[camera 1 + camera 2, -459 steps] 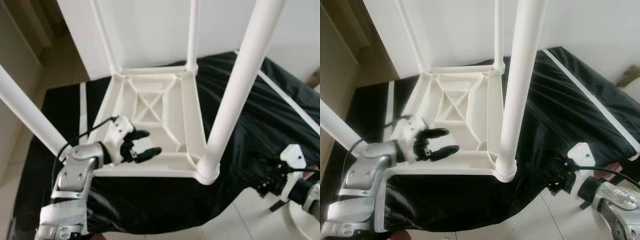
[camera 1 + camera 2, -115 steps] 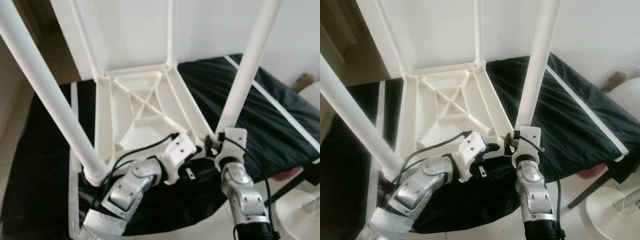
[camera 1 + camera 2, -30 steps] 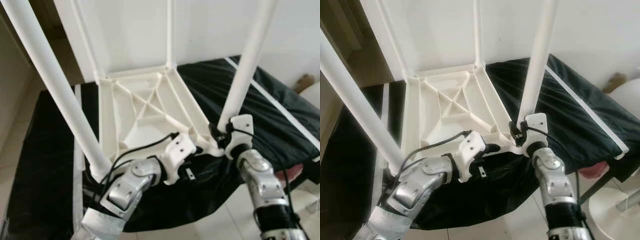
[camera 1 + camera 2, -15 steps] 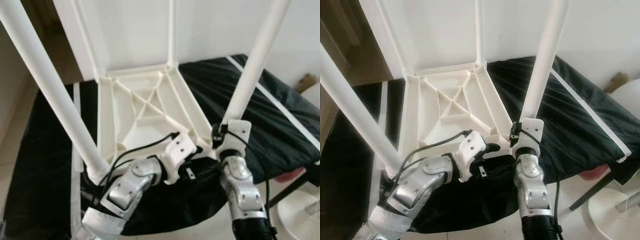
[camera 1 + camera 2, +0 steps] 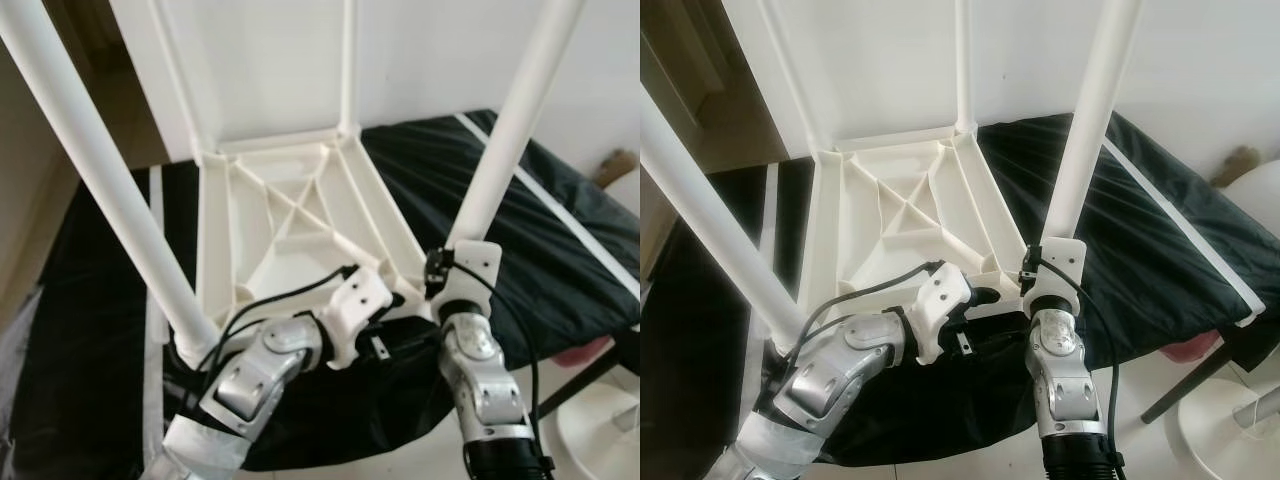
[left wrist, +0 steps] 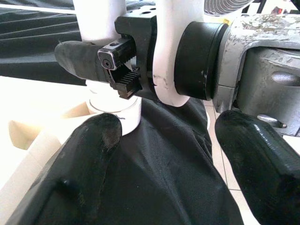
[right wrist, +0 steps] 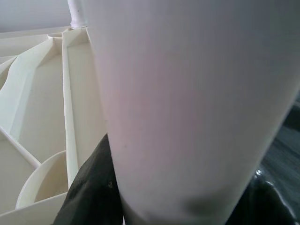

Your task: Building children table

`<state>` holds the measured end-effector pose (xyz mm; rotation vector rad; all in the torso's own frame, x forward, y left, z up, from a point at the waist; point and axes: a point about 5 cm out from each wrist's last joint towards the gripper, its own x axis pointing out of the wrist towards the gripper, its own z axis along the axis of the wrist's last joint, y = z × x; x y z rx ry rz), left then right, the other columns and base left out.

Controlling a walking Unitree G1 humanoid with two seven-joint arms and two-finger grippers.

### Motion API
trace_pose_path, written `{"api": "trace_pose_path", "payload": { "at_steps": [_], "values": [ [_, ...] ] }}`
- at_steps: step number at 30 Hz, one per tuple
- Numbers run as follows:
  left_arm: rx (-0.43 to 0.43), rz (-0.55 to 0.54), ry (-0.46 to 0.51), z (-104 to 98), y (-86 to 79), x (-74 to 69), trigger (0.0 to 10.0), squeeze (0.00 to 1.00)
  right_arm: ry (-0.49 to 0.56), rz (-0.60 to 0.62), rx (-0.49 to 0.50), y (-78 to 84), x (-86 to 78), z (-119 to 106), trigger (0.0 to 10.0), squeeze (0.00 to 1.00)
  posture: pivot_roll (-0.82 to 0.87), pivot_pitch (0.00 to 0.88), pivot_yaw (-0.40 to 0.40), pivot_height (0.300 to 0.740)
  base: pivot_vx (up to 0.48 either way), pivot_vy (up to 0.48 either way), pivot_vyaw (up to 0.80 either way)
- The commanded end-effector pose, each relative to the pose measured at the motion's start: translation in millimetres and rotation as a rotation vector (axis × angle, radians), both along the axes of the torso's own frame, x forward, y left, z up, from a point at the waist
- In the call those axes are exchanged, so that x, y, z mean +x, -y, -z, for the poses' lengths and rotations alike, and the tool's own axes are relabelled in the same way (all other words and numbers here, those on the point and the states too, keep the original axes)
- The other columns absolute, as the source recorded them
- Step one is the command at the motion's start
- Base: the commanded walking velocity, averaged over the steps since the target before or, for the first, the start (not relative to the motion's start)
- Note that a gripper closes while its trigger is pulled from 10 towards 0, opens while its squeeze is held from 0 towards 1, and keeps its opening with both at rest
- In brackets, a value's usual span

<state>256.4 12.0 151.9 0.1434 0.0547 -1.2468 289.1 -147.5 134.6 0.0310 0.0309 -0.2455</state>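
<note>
Item: white children's table (image 5: 290,225), inverted on black cloth (image 5: 560,250), ribbed underside up. Legs: four, upright, one per corner.

Right gripper (image 6: 96,58): fingers closed around the base of the near right leg (image 5: 1085,140), at its socket on the table corner.

Left gripper (image 6: 168,154): fingers parted, holding nothing, at the table's near edge just beside that corner, over the cloth.

Surroundings: white wall (image 5: 1200,70) behind; tiled floor (image 5: 1140,440) near the robot.
</note>
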Motion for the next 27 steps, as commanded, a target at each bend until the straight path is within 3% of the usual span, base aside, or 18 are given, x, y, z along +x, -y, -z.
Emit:
{"api": "trace_pose_path", "payload": {
  "at_steps": [1,2,3,4,12,16,17,18,19,22,25,27],
  "values": [
    [0.005,0.051,0.016,-2.7,1.3,-2.4,10.0,0.00,-0.118,0.051,0.023,0.6,-7.4,23.4,10.0,0.12,-0.08,0.000,0.042,0.740,0.000,0.000,0.00],
    [0.004,0.050,0.016,-2.7,1.3,-2.3,10.0,0.00,-0.107,0.051,0.008,1.5,-7.1,21.8,10.0,0.33,-0.08,0.000,0.043,0.740,0.000,0.000,0.00],
    [0.004,0.050,0.016,-2.7,1.3,-2.3,10.0,0.00,-0.107,0.051,0.008,1.5,-7.1,21.8,10.0,0.33,-0.08,0.000,0.043,0.740,0.000,0.000,0.00],
    [0.004,0.050,0.017,-2.9,1.5,-2.1,10.0,0.00,-0.095,0.033,0.007,1.5,-6.4,19.9,10.0,1.00,-0.08,0.000,0.042,0.740,0.000,0.000,0.00],
    [0.002,0.052,0.018,-3.4,2.6,-2.4,10.0,0.00,-0.011,-0.028,-0.005,7.0,-6.2,7.0,10.0,1.00,-0.08,0.000,0.043,0.740,0.000,0.000,0.00],
    [0.002,0.054,0.018,-3.5,2.4,-2.9,10.0,0.00,0.038,-0.130,-0.003,18.2,-10.7,2.6,10.0,1.00,-0.08,0.000,0.044,0.740,0.000,0.000,0.00],
    [0.003,0.054,0.017,-3.6,2.2,-3.0,10.0,0.00,0.048,-0.171,-0.005,21.6,-12.3,1.9,10.0,0.69,-0.08,0.000,0.045,0.740,0.000,0.000,0.00],
    [0.003,0.054,0.017,-3.6,2.2,-3.0,10.0,0.00,0.048,-0.171,-0.005,21.6,-12.3,1.9,10.0,0.69,-0.08,0.000,0.045,0.740,0.000,0.000,0.00],
    [0.003,0.055,0.018,-3.7,2.0,-2.9,10.0,0.00,0.050,-0.236,-0.017,29.9,-14.0,2.4,10.0,0.00,-0.08,0.000,0.047,0.740,0.000,0.000,0.00],
    [0.003,0.056,0.018,-4.0,1.9,-2.6,10.0,0.00,0.046,-0.304,-0.034,38.1,-14.6,2.6,10.0,0.00,-0.09,0.000,0.049,0.740,0.000,0.000,0.00],
    [0.003,0.059,0.018,-4.5,2.1,-2.3,10.0,0.00,0.036,-0.455,-0.066,49.2,-14.0,0.5,10.0,0.00,-0.10,0.000,0.059,0.740,0.000,0.000,0.00],
    [0.003,0.059,0.018,-4.5,2.1,-2.3,10.0,0.00,0.036,-0.455,-0.066,49.2,-14.0,0.5,10.0,0.00,-0.10,0.000,0.059,0.740,0.000,0.000,0.00]
  ]
}}
